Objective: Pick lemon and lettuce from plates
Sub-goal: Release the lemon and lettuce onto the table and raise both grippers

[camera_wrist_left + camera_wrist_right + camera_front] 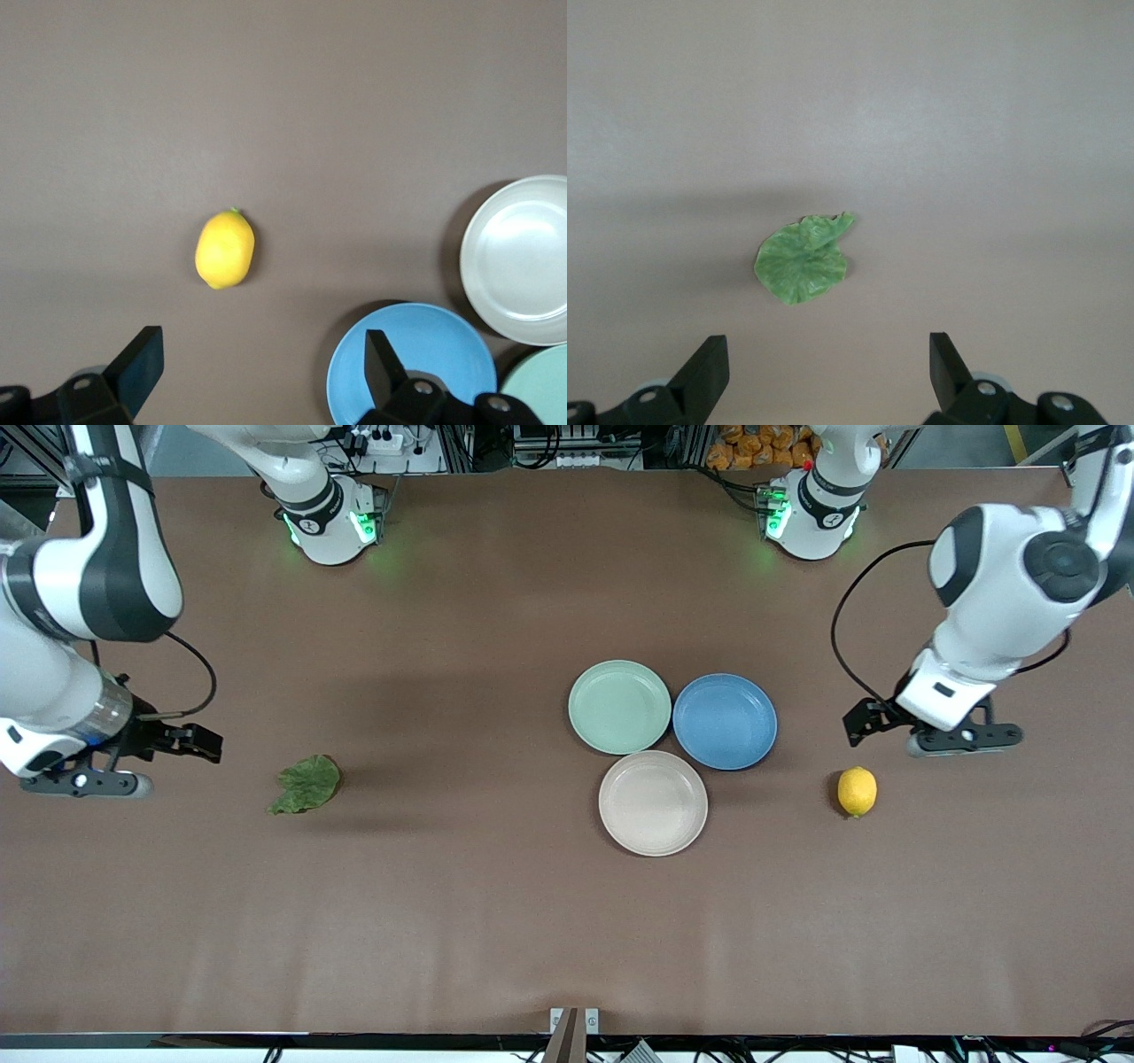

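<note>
The beige-cream plate (653,803) sat nearest the front camera and held nothing. Level with it, the lemon (857,791) lay on the bare counter (496,921) toward the left arm's end, and the lettuce (306,784) lay on the counter toward the right arm's end, both well apart from the plates. Farther off, the mint green plate (619,707) and a blue plate (725,721) sat side by side, empty too.

The left tool (257,367) hung above the counter just beside the lemon, fingers spread wide; the right tool (828,367) hung beside the lettuce, likewise spread.

I judged the lemon firm, smooth and apt to roll, best pinched across its narrow waist. The leaf looked limp, light and easily torn; a gentle pinch at its crumpled raised edge seemed safest.
</note>
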